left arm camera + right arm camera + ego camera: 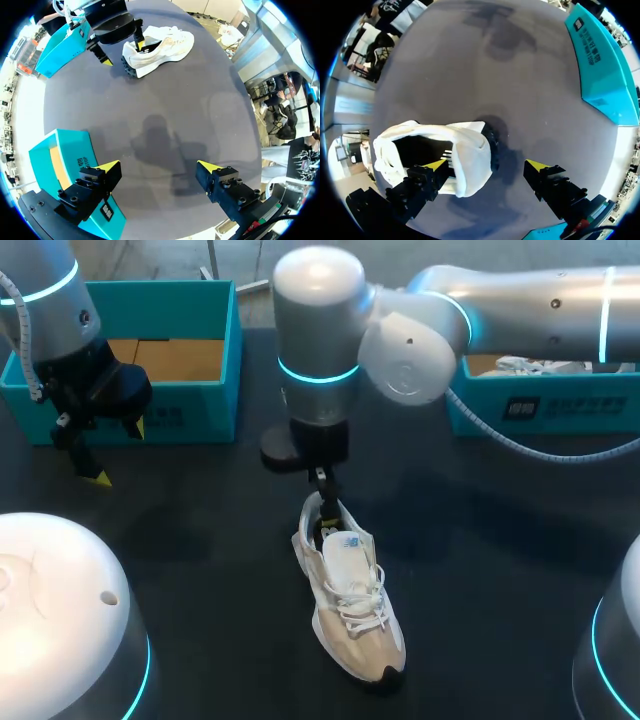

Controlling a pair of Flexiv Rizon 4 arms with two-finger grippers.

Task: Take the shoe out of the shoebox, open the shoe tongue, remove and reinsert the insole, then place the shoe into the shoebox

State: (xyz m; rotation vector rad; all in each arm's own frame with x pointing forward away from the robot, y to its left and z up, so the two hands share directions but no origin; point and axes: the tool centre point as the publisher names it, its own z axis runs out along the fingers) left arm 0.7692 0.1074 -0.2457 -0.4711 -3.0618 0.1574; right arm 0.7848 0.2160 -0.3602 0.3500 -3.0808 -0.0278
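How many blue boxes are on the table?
2. The left box sits at the table's back left, open, with a brown bottom showing. The right box sits at the back right, partly hidden behind the right arm.

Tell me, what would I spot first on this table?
The white shoe sitting in the middle of the dark table. My right fingers, open, straddle its heel, one dipping inside. My left fingers hang open beside a teal shoebox at the far left.
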